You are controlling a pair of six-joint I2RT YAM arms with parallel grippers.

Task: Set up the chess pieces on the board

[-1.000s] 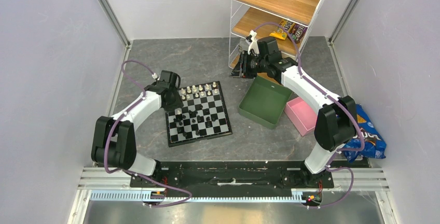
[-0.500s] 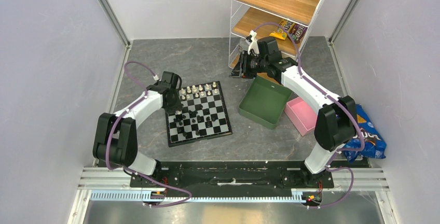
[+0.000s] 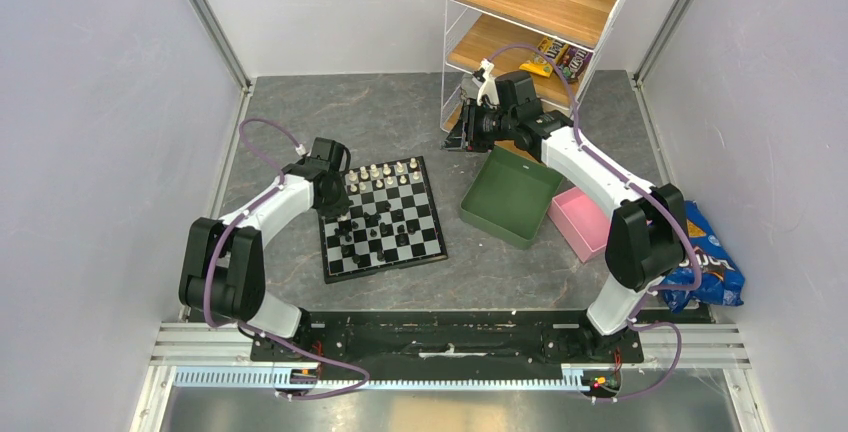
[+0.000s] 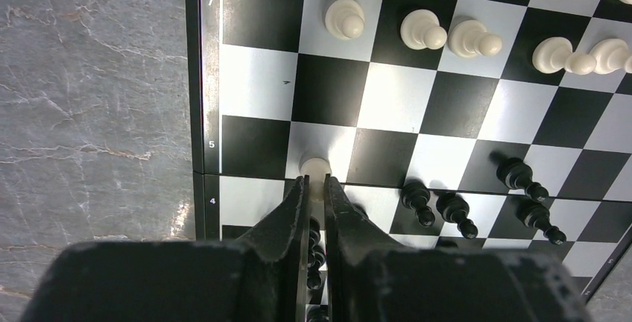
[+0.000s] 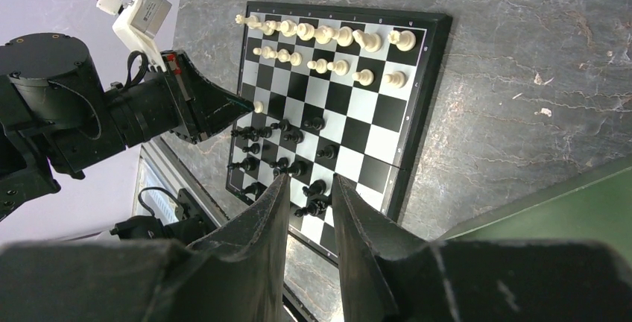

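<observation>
- Now, left gripper [image 4: 314, 188] jaws clamped on a cream pawn [image 4: 315, 167] near the board [image 4: 211, 76] edge.
- Right gripper [image 5: 309, 188] jaws slightly apart, empty, high above.

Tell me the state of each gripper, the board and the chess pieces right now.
left gripper: shut on a cream piece that stands on the board.
right gripper: open, holding nothing, high above the table.
board: lying flat and unfolded on the table.
other cream pieces: lined up in two rows along the far edge.
black pieces: bunched mid-board, not yet in rows.
</observation>
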